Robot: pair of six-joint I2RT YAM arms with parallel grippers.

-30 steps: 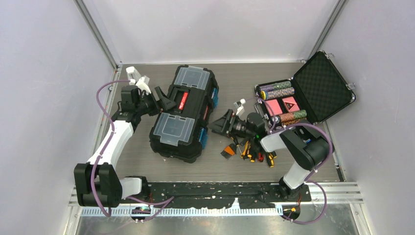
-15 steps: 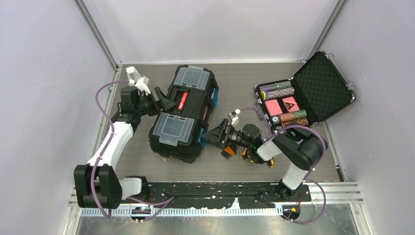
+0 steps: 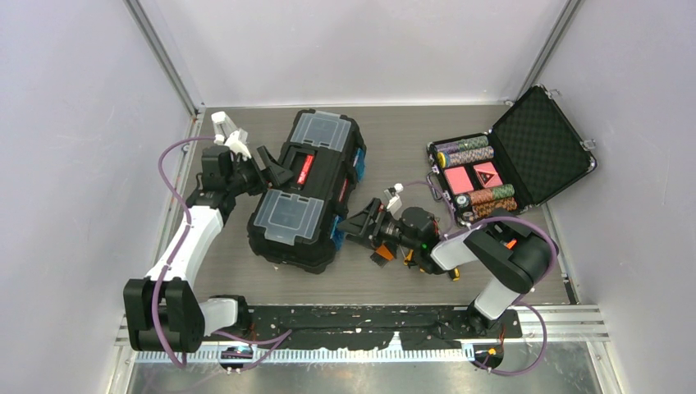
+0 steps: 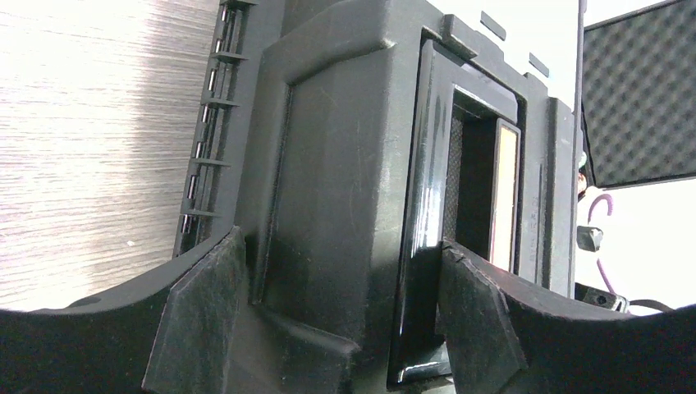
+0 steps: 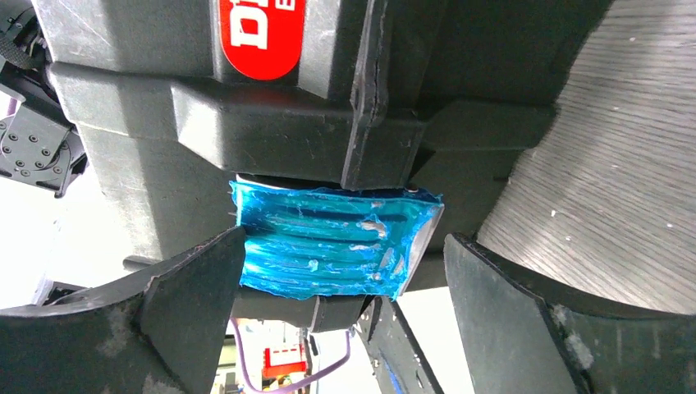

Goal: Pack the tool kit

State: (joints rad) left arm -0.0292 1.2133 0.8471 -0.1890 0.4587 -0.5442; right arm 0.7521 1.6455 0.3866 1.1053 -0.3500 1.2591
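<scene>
The black toolbox (image 3: 308,190) lies closed in the middle, with two clear grey lid compartments, a red-labelled handle and blue latches. My left gripper (image 3: 275,168) is open at its left side; in the left wrist view the gripper (image 4: 336,316) straddles a raised black edge of the toolbox (image 4: 345,189). My right gripper (image 3: 355,223) is open at the box's right side. In the right wrist view the gripper (image 5: 345,246) has its jaws either side of a blue latch (image 5: 332,238). Orange and yellow-black screwdrivers (image 3: 417,258) lie on the table, partly hidden under my right arm.
A smaller foam-lined black case (image 3: 513,156) with poker chips stands open at the back right. Grey walls close in the table on the left, back and right.
My right gripper has moved left from above the loose tools to the toolbox's blue latch. My left gripper has stayed at the box's left side.
</scene>
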